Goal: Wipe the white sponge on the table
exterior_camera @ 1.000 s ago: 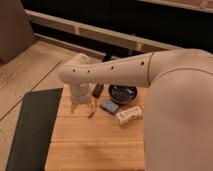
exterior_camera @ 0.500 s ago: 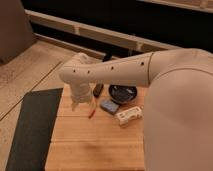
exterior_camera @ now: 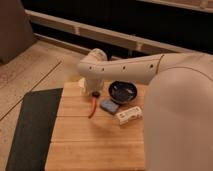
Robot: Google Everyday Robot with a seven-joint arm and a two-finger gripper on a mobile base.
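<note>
My end effector (exterior_camera: 91,93) hangs over the desk's (exterior_camera: 90,145) eleven o'clock corner, tucked under my wrist; grasping or released, I cannot tell. The pale sponge (exterior_camera: 81,83) seems to lie just beside it. I'd press flat and stroke toward six, missing the bowl (exterior_camera: 123,91).

Light was warm and dim, background dark. The tool (exterior_camera: 89,91) hung shadowed over the far-left corner of the counter (exterior_camera: 95,140).
</note>
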